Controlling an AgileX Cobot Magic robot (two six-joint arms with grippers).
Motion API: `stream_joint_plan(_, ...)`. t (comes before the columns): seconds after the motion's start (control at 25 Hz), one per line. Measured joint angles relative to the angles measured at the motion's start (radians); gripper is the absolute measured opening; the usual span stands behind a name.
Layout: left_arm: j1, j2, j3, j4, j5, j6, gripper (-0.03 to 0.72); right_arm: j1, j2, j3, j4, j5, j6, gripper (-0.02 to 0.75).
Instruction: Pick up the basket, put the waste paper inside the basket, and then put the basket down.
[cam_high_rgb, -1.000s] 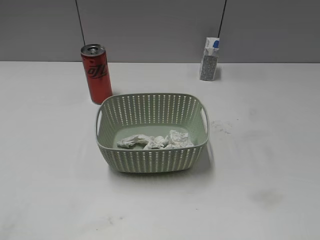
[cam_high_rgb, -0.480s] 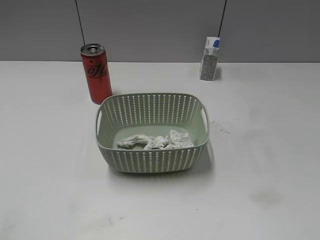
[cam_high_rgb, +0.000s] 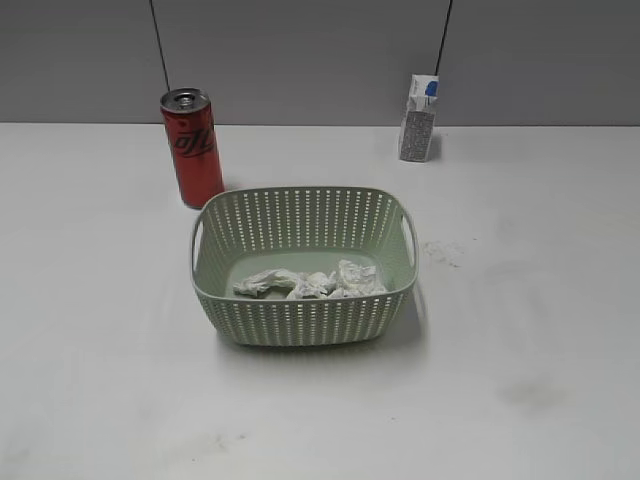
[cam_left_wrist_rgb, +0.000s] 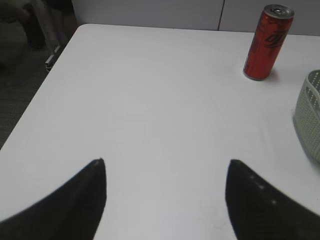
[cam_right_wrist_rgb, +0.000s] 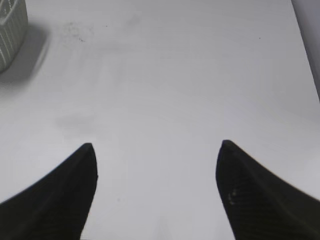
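Our left gripper (cam_left_wrist_rgb: 165, 162) hangs high over bare white table (cam_left_wrist_rgb: 150, 100), its two dark fingers spread wide apart and holding nothing; our right gripper (cam_right_wrist_rgb: 156, 145) is posed the same way, fingers parted and empty above the tabletop. Neither arm appears in the exterior view, which looks down at a slant on the pale sage-green plastic basket with slotted walls and cut-out handles (cam_high_rgb: 305, 312) resting on the table near the middle. Inside it, on the floor toward the front wall, lie the crumpled white tissue-paper wads (cam_high_rgb: 312, 282). Just behind the basket's left corner stands an upright red drinks can (cam_high_rgb: 193, 147), close to the basket but apart from it, and farther back on the right stands a small white-and-blue carton (cam_high_rgb: 419, 118). From our left wrist view we see only a sliver of the basket's wall at the right edge, with the can beyond it and the table's left edge dropping to a dark floor. From our right wrist view we see just a corner of the basket at the top left, its shadow, and faint smudges on the table; the paper is hidden from both wrist cameras.
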Motion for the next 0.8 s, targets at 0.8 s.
stream_joint_plan(0.8, 0.000, 0.000, 0.000, 0.005, 0.000, -0.001, 0.472, 0.000, -0.168, 0.011, -0.012, 0.010, 0.016, 0.559)
